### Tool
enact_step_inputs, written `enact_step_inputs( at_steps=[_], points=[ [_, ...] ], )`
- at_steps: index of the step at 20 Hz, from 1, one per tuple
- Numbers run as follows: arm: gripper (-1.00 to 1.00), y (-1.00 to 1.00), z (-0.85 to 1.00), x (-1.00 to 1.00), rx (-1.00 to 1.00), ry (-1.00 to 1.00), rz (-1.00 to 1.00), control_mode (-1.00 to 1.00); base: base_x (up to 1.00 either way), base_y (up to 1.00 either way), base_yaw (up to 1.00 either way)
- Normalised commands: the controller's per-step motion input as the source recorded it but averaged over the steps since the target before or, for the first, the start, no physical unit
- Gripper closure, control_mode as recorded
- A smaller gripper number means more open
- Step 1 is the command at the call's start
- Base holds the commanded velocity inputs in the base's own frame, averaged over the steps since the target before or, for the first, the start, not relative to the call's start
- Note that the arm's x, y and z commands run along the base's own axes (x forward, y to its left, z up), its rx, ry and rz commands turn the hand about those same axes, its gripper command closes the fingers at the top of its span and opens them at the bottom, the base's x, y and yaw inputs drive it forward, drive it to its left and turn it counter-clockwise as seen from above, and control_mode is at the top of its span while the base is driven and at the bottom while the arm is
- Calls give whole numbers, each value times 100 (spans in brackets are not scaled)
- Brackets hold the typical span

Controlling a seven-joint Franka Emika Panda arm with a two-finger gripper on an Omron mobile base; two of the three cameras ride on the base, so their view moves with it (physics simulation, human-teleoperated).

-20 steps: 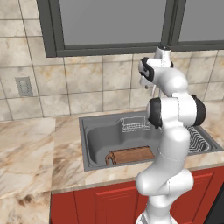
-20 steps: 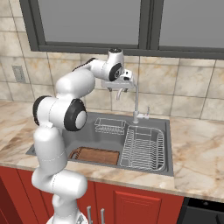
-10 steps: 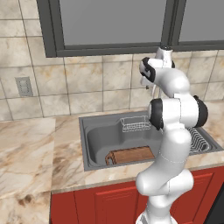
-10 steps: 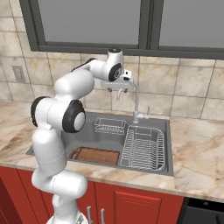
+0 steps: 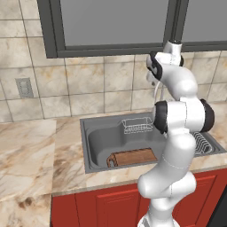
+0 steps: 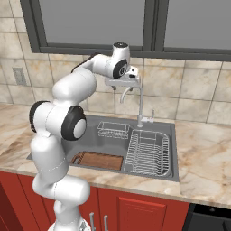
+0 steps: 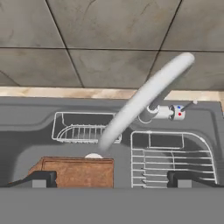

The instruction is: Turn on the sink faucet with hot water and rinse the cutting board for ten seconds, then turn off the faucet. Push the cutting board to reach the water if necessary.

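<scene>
The gripper (image 6: 122, 85) hangs high over the sink (image 6: 173, 155), just above the arch of the faucet (image 6: 139, 97), close to the tiled wall (image 6: 198, 92). In the hand view its two dark fingertips (image 7: 40, 179) stand wide apart with nothing between them, so the tool is released.

The cutting board (image 6: 98, 160), a reddish-brown wooden slab with a rounded, darker handle end toward the left, lies flat on the basin floor against the near wall, in the left part of the sink. From above, the spout's mouth sits right over the board's far edge (image 7: 78, 164). Bare grey floor lies between the board and a small wire basket (image 6: 113, 129) at the far wall.

A wire dish rack (image 6: 149, 152) takes up the right part of the basin, just beside the board's right end. The faucet is a slim, pale, curved tube rising from a small base (image 7: 149, 113) on the far rim. The marble counter (image 5: 31, 155) spreads wide on the left.
</scene>
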Motion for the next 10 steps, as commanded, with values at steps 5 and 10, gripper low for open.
enact_step_inputs(
  at_steps=[5,10],
  points=[
    [-100,-22,16,-28,0,-1,0,-100,0,0,0],
    [-100,-32,0,-36,0,-5,0,-100,0,0,0]
  ],
)
